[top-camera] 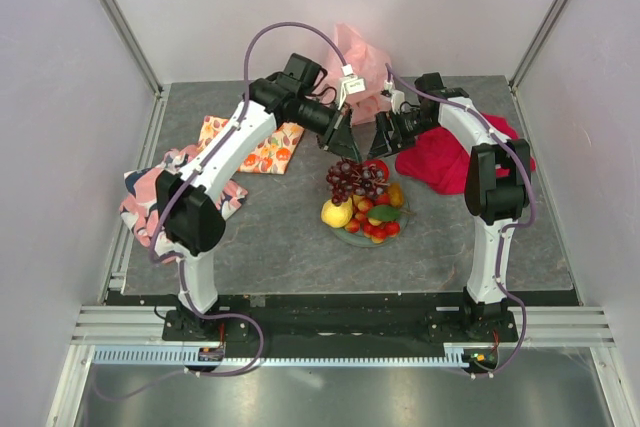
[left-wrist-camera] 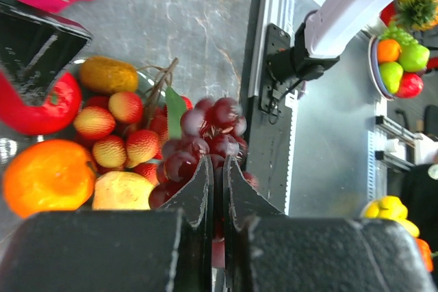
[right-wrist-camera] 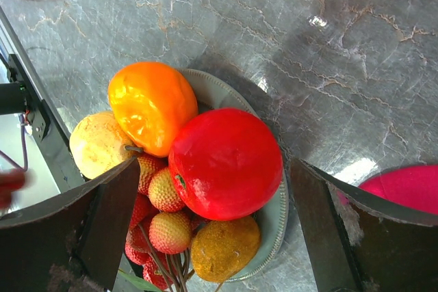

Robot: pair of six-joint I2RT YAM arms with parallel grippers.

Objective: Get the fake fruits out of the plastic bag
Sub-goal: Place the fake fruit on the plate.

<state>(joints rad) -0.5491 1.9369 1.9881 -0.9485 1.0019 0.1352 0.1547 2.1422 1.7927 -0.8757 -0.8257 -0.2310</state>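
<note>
Clearly, at the left, the left tool (left-wrist-camera: pixel 217 169) is pointing mostly sideways with its jaws pressed shut. The grape bunch (left-wrist-camera: pixel 205 135) is hanging from its tips, and I cannot tell whether a stem is being pinched. Moving right, the plastic bag (top-camera: pixel 360 62) is lying crumpled at the far edge of the worktop (top-camera: pixel 270 237), behind both tools. No fruit is showing in it, though its inside is hidden. In front of it, well apart, the plate (right-wrist-camera: pixel 276 218) is carrying the other fake fruits (top-camera: pixel 365 212): an orange (right-wrist-camera: pixel 150 104), a yellow fruit (right-wrist-camera: pixel 96 145), small red pieces (left-wrist-camera: pixel 109 148), a brownish-yellow fruit (right-wrist-camera: pixel 222 247) and a red apple (right-wrist-camera: pixel 226 162). Further right, the right tool (top-camera: pixel 385 137) is hanging over the pile with its jaws spread wide, gripping nothing. The apple is sitting straight below, between the two fingers (right-wrist-camera: pixel 116 217), so this arm is looking the nearer one for it. Judging by the heaped plate, the emptying is looking nearly or wholly done.
</note>
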